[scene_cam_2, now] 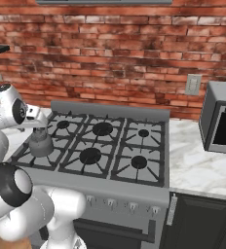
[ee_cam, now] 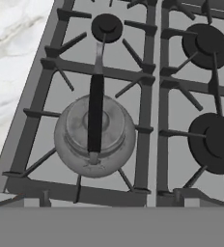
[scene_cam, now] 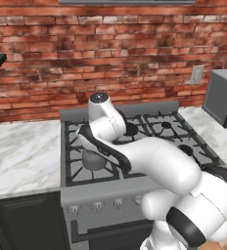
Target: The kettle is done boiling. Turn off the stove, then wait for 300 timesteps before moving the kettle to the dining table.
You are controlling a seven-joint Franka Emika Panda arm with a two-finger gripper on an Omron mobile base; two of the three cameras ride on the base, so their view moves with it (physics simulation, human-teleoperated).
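the kettle (ee_cam: 94,137) sits right under the hand camera, on the front left burner of the stove (ee_cam: 152,111), its dark handle (ee_cam: 95,113) running straight up the hand view. in the right base view the kettle (scene_cam_2: 40,143) shows below the gripper (scene_cam_2: 38,125), which hangs just above it; the fingers look spread wide and hold nothing, though the view of them is poor. in the left base view the arm covers most of the kettle (scene_cam: 92,160). the front knobs (scene_cam: 118,202) stand in a row below the grates, well apart from the hand. whether the burner is already off cannot be told, so the step in hand is probably the approach to lift the kettle. the next move calls for lowering straight down so the fingers straddle the thin handle across its width, then closing. the marble desk (ee_cam: 12,58) lies to the left.
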